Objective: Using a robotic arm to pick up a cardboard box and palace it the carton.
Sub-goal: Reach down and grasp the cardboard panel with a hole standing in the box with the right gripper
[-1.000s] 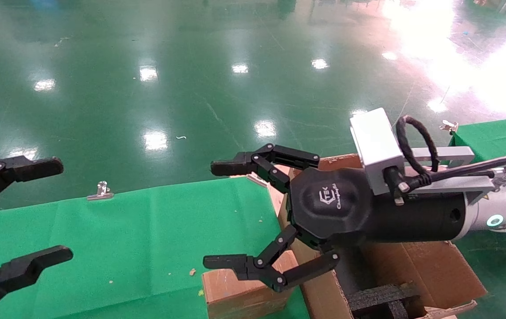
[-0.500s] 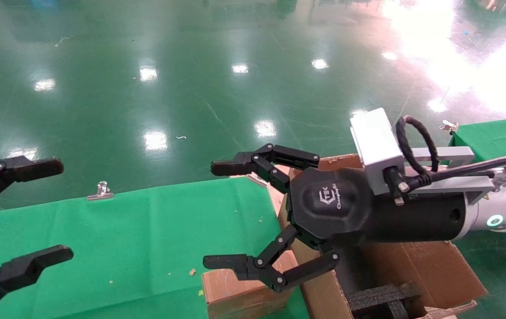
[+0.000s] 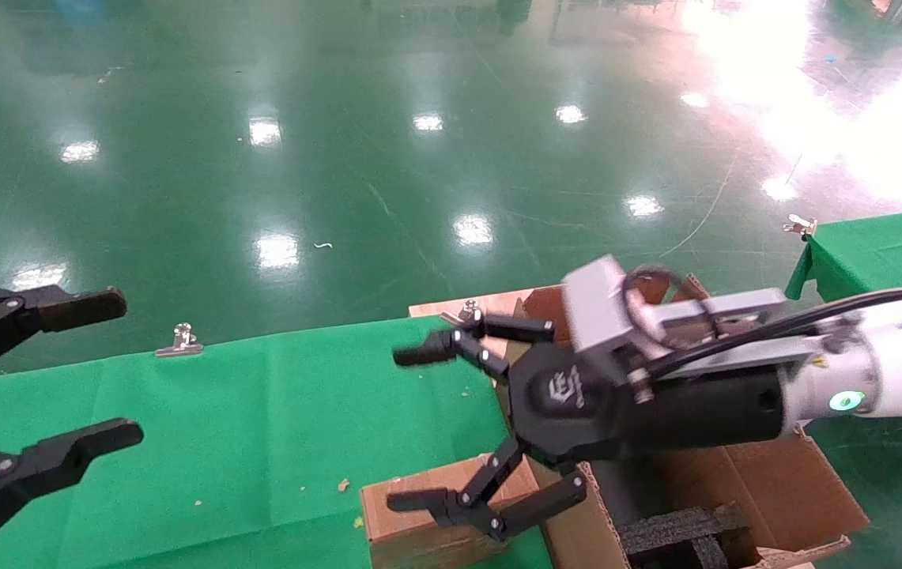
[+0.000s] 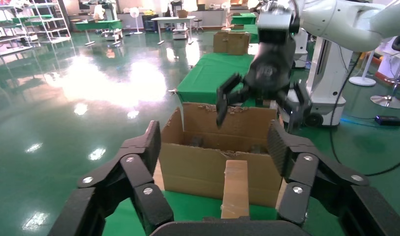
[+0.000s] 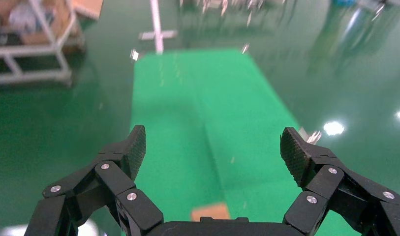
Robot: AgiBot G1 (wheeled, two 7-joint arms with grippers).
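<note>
Two pincers show, both spread wide and holding nothing. Right pincer (image 3: 411, 427) on the robotic arm (image 3: 735, 395) hangs above the cardboard box (image 3: 419, 514), whose near end is cut off by the head view's bottom edge and whose top is partly hidden by the lower finger. That box lies on the green tabletop (image 3: 261, 411), touching the carton (image 4: 212, 162); the arm hides much of the carton's inside. Left pincer (image 3: 122, 367) hovers over the tabletop's left end, well apart.
</note>
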